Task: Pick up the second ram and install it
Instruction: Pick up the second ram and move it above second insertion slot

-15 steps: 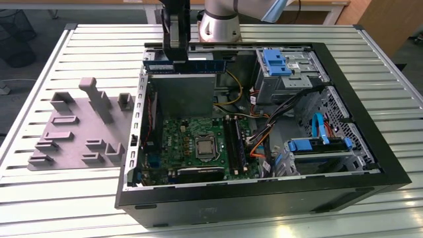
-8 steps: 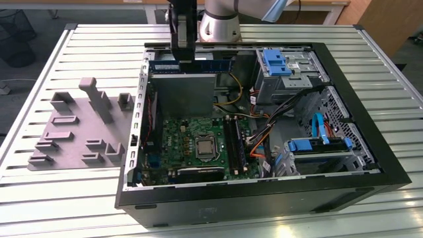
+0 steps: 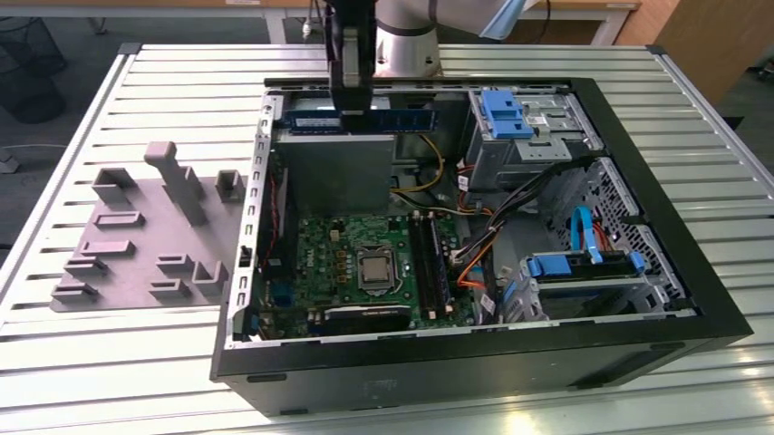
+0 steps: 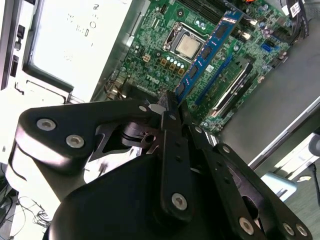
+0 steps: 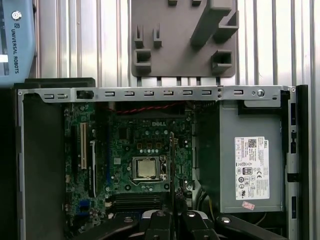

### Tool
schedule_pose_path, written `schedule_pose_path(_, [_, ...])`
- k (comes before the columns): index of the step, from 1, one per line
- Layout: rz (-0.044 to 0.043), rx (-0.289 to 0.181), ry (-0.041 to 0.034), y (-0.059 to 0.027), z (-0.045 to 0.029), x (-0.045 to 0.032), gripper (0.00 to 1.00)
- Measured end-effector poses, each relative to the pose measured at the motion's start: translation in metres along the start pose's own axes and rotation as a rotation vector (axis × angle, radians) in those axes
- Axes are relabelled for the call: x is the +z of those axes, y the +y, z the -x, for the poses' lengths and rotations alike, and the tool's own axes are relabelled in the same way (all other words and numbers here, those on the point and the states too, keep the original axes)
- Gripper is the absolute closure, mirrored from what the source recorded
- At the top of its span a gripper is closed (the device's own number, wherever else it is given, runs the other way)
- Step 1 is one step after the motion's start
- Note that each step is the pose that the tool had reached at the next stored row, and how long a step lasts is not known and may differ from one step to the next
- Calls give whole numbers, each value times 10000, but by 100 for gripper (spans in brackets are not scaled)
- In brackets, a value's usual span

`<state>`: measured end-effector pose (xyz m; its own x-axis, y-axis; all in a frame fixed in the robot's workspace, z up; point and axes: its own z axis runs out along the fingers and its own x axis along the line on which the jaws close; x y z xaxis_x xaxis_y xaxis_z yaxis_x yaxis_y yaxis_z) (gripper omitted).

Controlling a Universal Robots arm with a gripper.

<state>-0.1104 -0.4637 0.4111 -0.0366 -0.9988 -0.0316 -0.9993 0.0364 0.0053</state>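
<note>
Second ram (image 4: pixel 206 50) is nipped in the gripper (image 4: pixel 172 102) at the centre of the second wrist view — jaws drawn almost together, just the thin blue board between them — and reaches toward the upper right, the motherboard (image 4: pixel 150 60) well beyond it. In the exterior view it hangs at upper centre, above the inside of the computer case (image 3: pixel 720 317), lying across the frame while the memory slots (image 3: pixel 426 263) run up and down it. Carried well, I judge, it is kept level and gets turned in line with those slots, since so narrow a pinch could let it pivot.
</note>
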Motion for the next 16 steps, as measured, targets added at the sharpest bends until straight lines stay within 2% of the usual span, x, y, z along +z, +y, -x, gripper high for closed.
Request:
schedule_pose_path(12, [-1,1,-1,-189,7,0,86])
schedule_pose_path(16, [0,0,-1,-287,11,-1,86])
